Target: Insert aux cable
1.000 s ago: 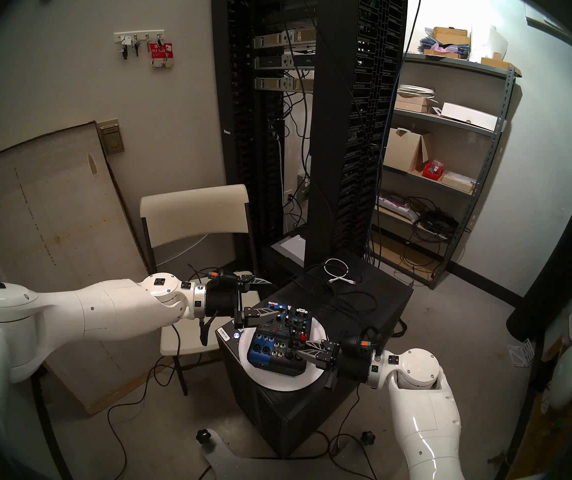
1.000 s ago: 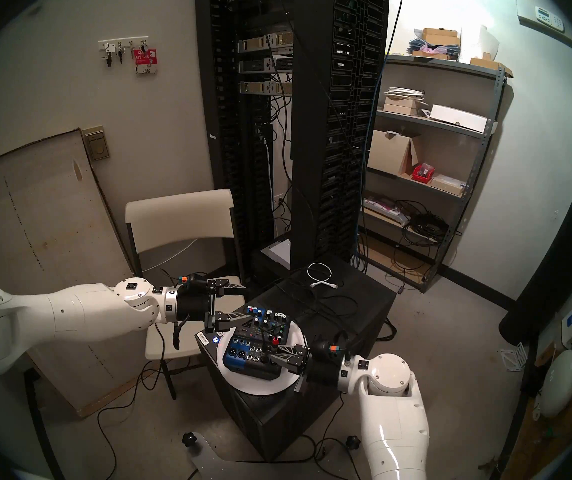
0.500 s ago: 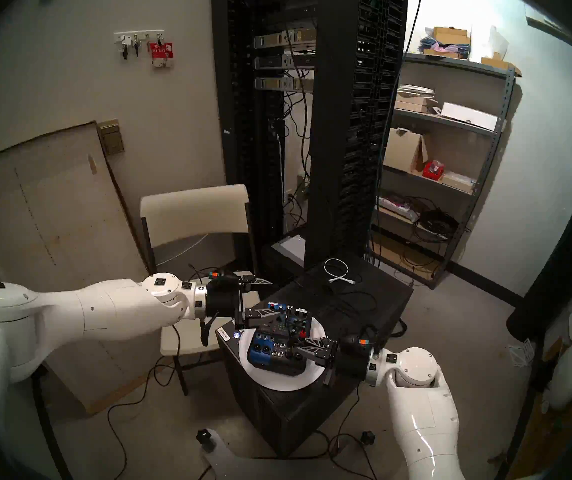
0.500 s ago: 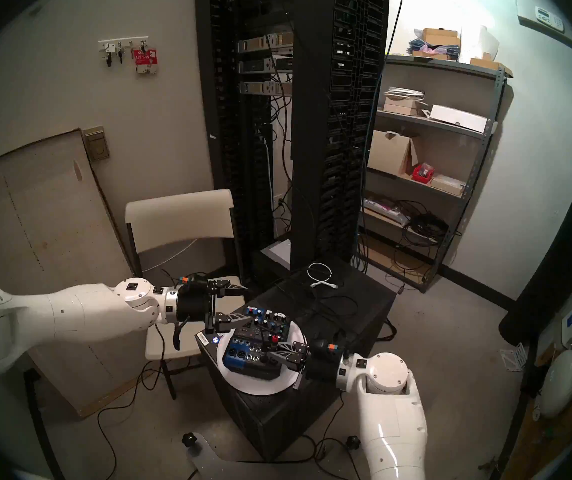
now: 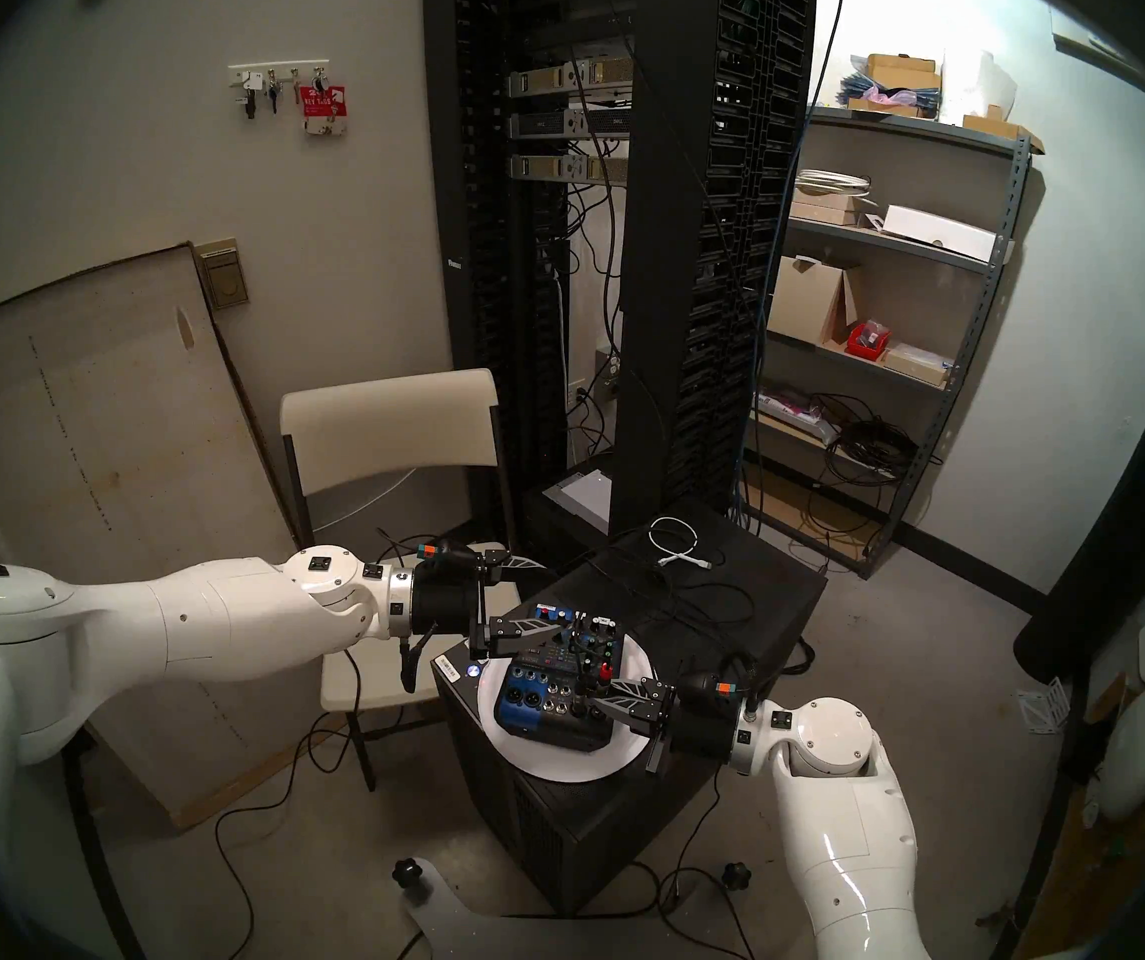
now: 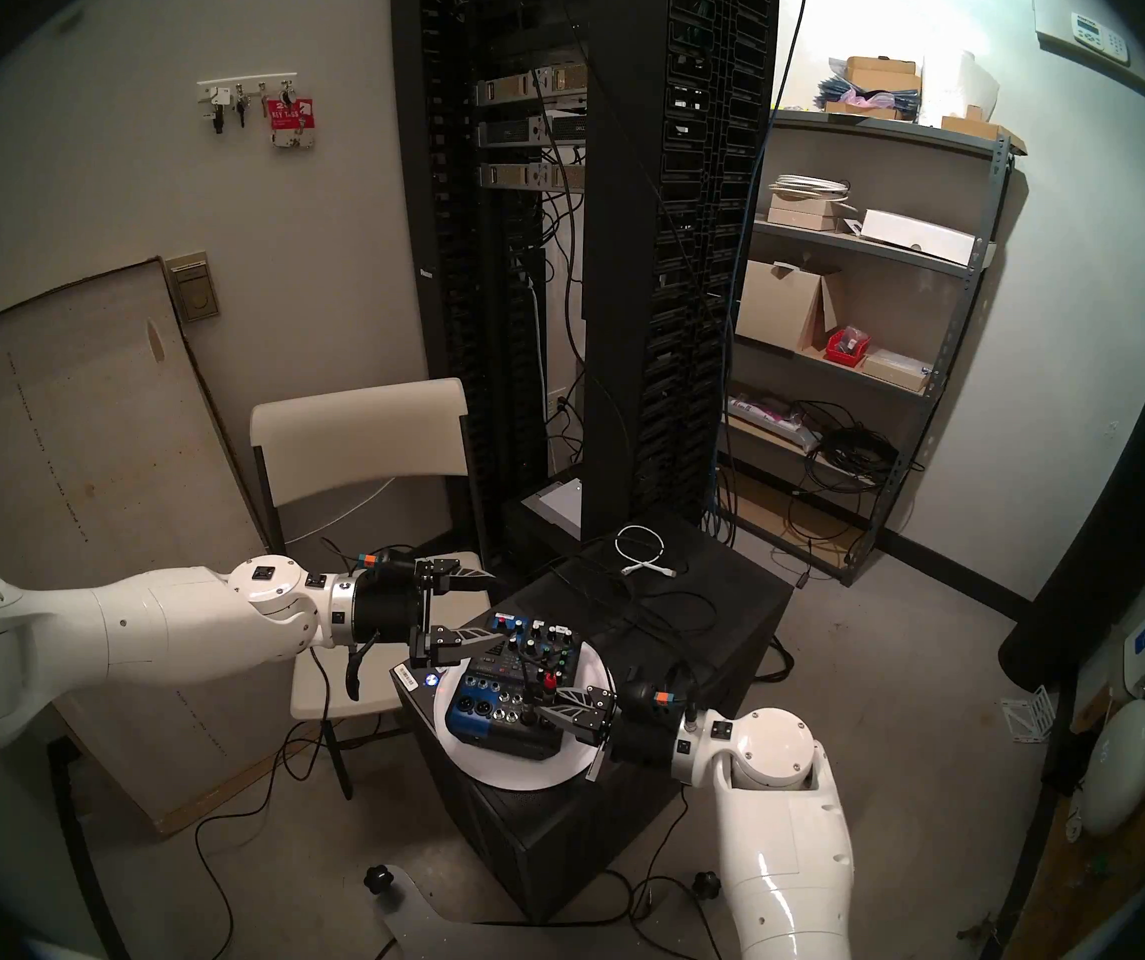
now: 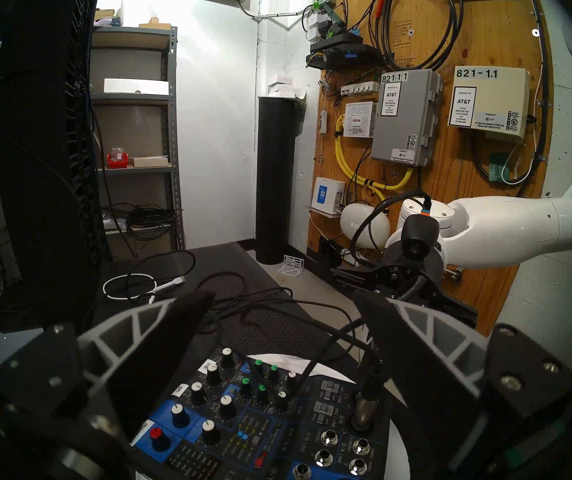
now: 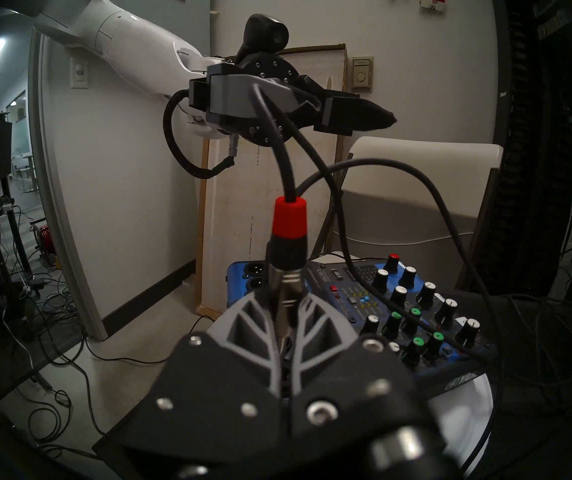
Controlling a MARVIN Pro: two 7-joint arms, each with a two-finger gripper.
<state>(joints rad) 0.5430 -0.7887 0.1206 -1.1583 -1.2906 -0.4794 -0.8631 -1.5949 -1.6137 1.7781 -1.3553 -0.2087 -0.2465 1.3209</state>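
Right end effector [image 8: 286, 327] pinching aux cable [image 8: 286, 261] plug upright over mixer [image 8: 364, 295]. Left end effector [image 7: 288, 316] spread wide, empty, above mixer's far-left side.

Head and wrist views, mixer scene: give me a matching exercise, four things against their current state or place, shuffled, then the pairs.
Things:
1. left gripper
2. right gripper
3. white coiled cable
4. audio mixer

States or places:
A. sits on the white round plate
B. shut on the aux cable plug, which stands upright
C. open, holding nothing, above the mixer's knob end
D. lies loose at the far end of the black cabinet top

Pairs: 1-C, 2-B, 3-D, 4-A
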